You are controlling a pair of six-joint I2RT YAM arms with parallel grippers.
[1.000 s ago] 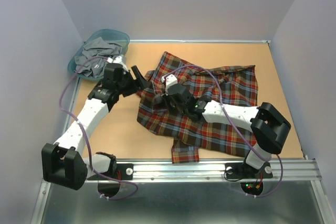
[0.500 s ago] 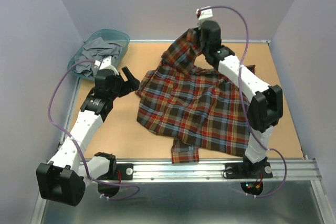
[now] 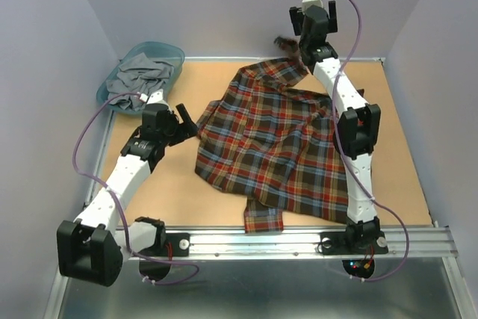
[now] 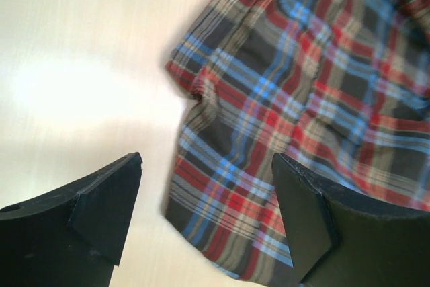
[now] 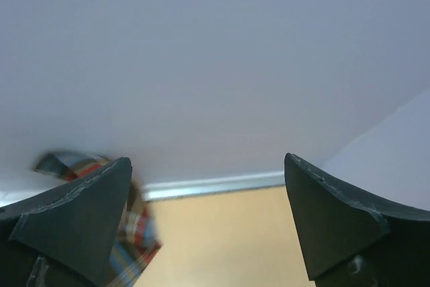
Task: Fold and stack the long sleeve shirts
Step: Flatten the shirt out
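Observation:
One long sleeve shirt (image 3: 276,140), a plaid one in red, brown, navy and yellow, lies spread across the middle of the table. Its far corner (image 3: 286,42) is blurred in mid-air just above the back edge. My right gripper (image 3: 312,16) is raised high against the back wall, open and empty. In the right wrist view, its jaws (image 5: 208,162) frame the wall, with blurred plaid cloth (image 5: 138,233) by the left finger. My left gripper (image 3: 188,121) hovers open at the shirt's left edge. In the left wrist view, its jaws (image 4: 207,166) straddle the plaid hem (image 4: 302,85) without touching it.
A teal plastic basket (image 3: 175,54) stands in the back left corner, with grey clothing (image 3: 138,80) lying inside it. Purple-grey walls close in the table at the back and both sides. A metal rail (image 3: 224,58) runs along the back edge.
My right arm swung up from the shirt's middle to the back wall, pulling a part of the shirt with it, then opened and let it go. The left gripper stayed open, shifting slightly.

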